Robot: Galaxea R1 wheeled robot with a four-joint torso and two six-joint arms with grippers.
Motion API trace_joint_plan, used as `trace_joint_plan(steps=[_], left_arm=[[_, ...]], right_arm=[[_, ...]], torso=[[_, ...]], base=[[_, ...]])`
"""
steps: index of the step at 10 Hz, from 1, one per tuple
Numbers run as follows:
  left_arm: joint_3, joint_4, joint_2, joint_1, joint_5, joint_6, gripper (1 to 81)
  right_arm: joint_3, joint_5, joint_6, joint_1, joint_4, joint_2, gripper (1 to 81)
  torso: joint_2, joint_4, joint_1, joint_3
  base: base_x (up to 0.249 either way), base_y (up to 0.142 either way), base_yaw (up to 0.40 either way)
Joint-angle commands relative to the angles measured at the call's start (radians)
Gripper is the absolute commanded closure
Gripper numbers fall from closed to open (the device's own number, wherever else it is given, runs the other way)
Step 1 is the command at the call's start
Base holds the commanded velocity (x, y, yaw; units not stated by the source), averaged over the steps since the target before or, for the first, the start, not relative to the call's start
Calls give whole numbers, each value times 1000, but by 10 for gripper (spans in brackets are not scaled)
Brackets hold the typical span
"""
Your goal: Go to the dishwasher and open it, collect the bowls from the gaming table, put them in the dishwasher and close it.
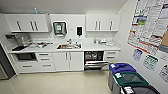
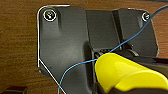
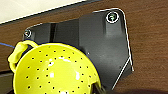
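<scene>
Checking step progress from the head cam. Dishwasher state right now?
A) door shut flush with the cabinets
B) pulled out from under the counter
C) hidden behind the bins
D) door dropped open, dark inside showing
D: the dishwasher, under the counter right of the sink, has its steel door folded down, and the dark inside shows above it.

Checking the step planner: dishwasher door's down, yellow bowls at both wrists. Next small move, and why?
Probably drive forward, angling right toward the dishwasher. Its door hangs open with the dark racks showing, but it sits across the floor from the robot. A yellow perforated bowl shows at the right wrist, another yellow bowl at the left; whether they are gripped isn't visible.
</scene>
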Motion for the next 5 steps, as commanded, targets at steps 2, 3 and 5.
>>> trace_joint_plan(steps=[2, 3, 5], left_arm=[[4, 5, 1, -37, 67, 9, 811], [3, 5, 3, -37, 67, 9, 811], [3, 5, 3, -37, 67, 9, 811]], right_arm=[[0, -49, -4, 43, -13, -9, 811], [-1, -49, -4, 41, -13, -11, 811], [-3, -49, -4, 43, -13, -11, 811]], torso=[[0, 0, 0, 0], [0, 0, -1, 0], [0, 0, 0, 0]], base=[[144, 0, 0], [155, 0, 0], [156, 0, 0]])
